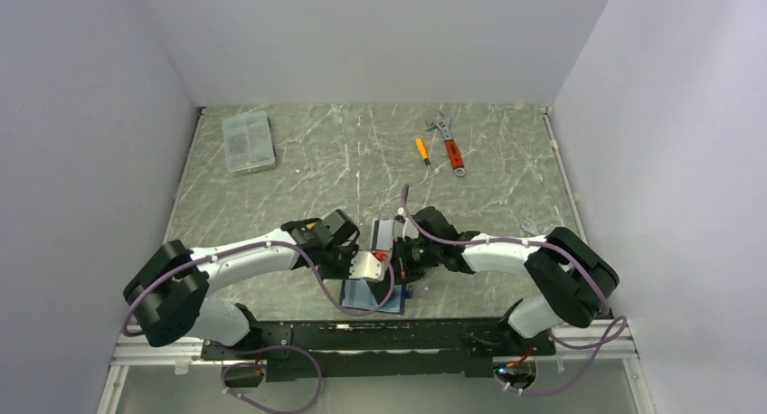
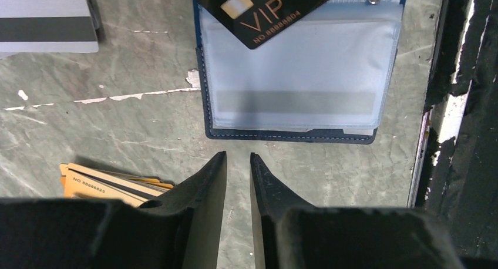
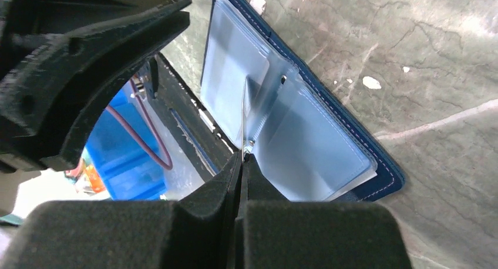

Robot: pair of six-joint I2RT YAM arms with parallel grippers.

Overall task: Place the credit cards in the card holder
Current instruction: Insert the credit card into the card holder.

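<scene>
One black card (image 2: 264,10), lettering legible left-wrist only

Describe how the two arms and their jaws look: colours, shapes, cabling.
The left arm and the right arm both have white links between bulky black joint housings. A purple-grey cable loops along each. The jaws are matte black wedges tapering to narrow tips. A small red mark and a silvery bracket show near the wrists.
</scene>
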